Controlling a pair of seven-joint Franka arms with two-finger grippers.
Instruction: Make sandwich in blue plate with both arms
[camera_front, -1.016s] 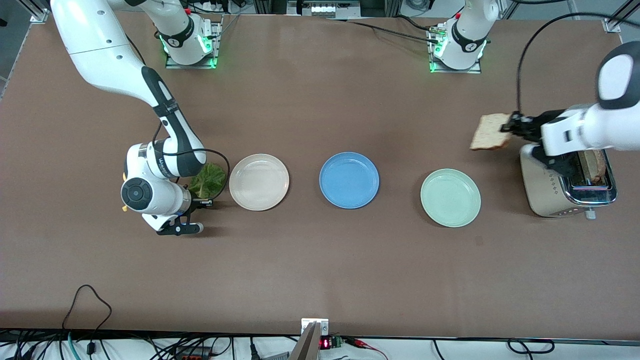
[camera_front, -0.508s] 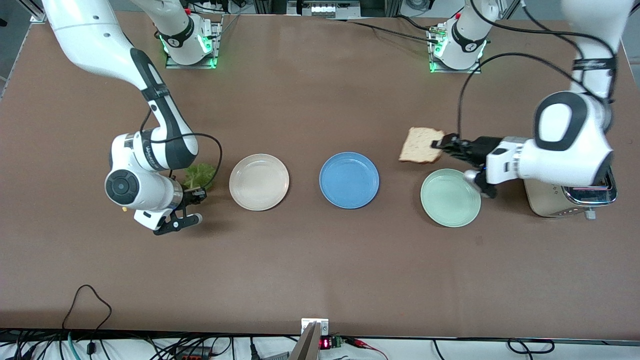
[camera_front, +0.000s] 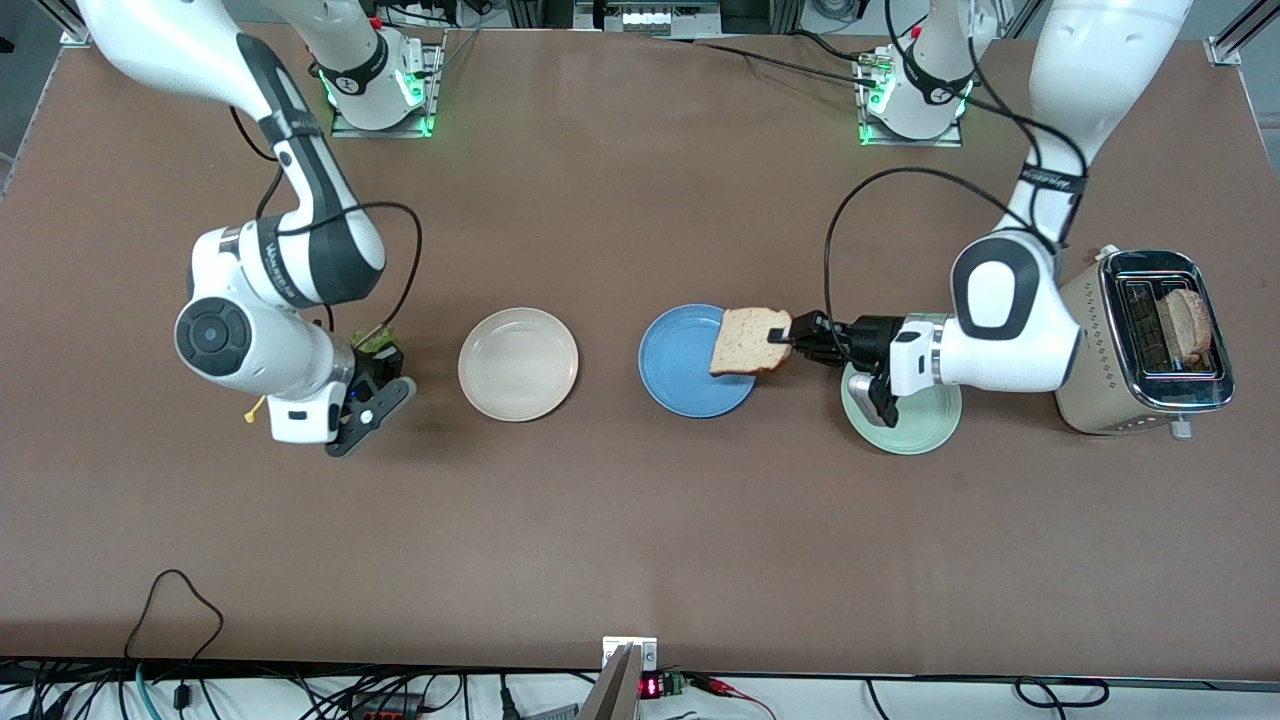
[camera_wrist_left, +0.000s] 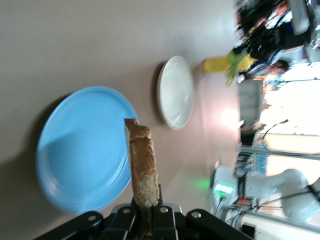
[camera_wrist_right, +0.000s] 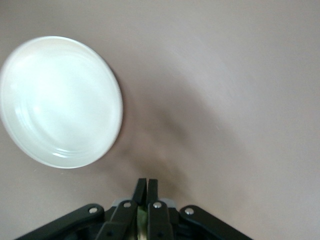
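Note:
The blue plate (camera_front: 683, 372) lies at mid-table with nothing resting on it. My left gripper (camera_front: 797, 338) is shut on one edge of a toasted bread slice (camera_front: 748, 343), which is held tilted, broad face up, over the plate's rim toward the left arm's end. In the left wrist view the bread slice (camera_wrist_left: 142, 160) stands out from the left gripper (camera_wrist_left: 145, 207) above the blue plate (camera_wrist_left: 80, 150). My right gripper (camera_front: 383, 358) is shut on a green lettuce leaf (camera_front: 372, 339), mostly hidden under the wrist, over the table beside the cream plate (camera_front: 518, 363). A sliver of lettuce leaf (camera_wrist_right: 145, 223) shows between the right gripper's (camera_wrist_right: 145, 184) shut fingers.
A mint-green plate (camera_front: 925, 430) lies partly under my left wrist. A toaster (camera_front: 1100, 345) stands at the left arm's end with another bread slice (camera_front: 1188, 325) in its slot. The cream plate (camera_wrist_right: 60, 100) (camera_wrist_left: 175, 92) is bare. Cables run along the table's near edge.
My left arm has swung the bread slice from beside the toaster, past the mint-green plate, to over the blue plate. My right gripper has lifted the lettuce leaf, which is now mostly hidden under the wrist.

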